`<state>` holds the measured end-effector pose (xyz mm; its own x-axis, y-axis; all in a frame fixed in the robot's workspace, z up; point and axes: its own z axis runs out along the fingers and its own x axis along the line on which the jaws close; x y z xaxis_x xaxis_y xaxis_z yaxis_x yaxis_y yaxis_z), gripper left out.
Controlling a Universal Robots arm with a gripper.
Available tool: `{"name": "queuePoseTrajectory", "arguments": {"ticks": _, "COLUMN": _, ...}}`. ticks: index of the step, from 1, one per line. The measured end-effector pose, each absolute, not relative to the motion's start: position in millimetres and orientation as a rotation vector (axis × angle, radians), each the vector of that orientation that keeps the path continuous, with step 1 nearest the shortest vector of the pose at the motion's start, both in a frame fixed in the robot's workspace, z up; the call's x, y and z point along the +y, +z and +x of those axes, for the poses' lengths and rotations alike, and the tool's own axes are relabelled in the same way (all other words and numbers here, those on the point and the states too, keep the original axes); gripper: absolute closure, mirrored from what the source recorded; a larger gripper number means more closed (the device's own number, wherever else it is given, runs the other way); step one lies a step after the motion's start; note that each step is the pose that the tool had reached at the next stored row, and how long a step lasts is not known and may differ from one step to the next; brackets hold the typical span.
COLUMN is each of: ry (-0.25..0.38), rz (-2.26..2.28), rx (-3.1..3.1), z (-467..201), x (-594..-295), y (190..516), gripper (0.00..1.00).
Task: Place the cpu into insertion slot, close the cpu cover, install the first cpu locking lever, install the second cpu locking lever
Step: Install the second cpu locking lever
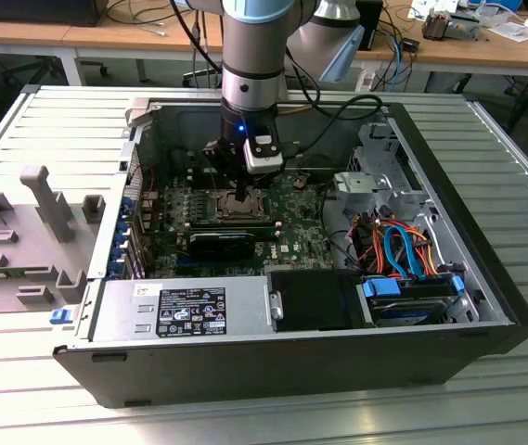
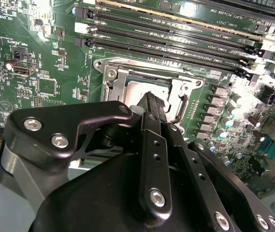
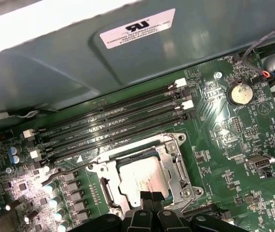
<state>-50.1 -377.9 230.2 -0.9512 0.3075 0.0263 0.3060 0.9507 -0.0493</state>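
**Tool down on the CPU socket, cover already over the chip**

Tool [image 1: 245, 190] in the exterior view sits low inside the open black computer case [image 1: 486, 306] on the ribbed metal table [image 1: 514, 185], directly over the socket on the green motherboard [image 1: 291, 218]. Finger state can't be read from here.

Second wrist view: black two-finger tool [image 2: 151, 104] with its tips pinched together, nothing visibly between them, tips at the near edge of the small square silver-rimmed insertion slot [image 2: 109, 75]. Flat dull-silver square cpu [image 2: 136, 91] lies inside it, with the thin silvery cut-out cpu cover [image 2: 188, 88] lying around it. Long black memory slots [image 2: 176, 41] run just beside the socket.

First wrist view: same picture. Cpu [image 3: 139, 174] seated flat in the insertion slot [image 3: 178, 141], cpu cover [image 3: 172, 162] framing it, tool tips [image 3: 146, 199] closed and touching or just above the cover's near edge; can't tell which.

Risks, my read:
- Tips slip off the thin lever wire, so the lever springs back and the cover pops up.
- Off-axis push flexes the board or scrapes nearby capacitors.
- Chip not fully seated means clamping bends socket pins.
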Motion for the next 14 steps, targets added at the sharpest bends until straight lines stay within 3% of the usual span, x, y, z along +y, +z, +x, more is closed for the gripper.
{"name": "queuePoseTrajectory", "arguments": {"ticks": 14, "ry": 0.07, "rz": -0.444, "rx": -3.076, "z": -50.1, "x": -377.8, "y": 230.2, "gripper": 0.89}}
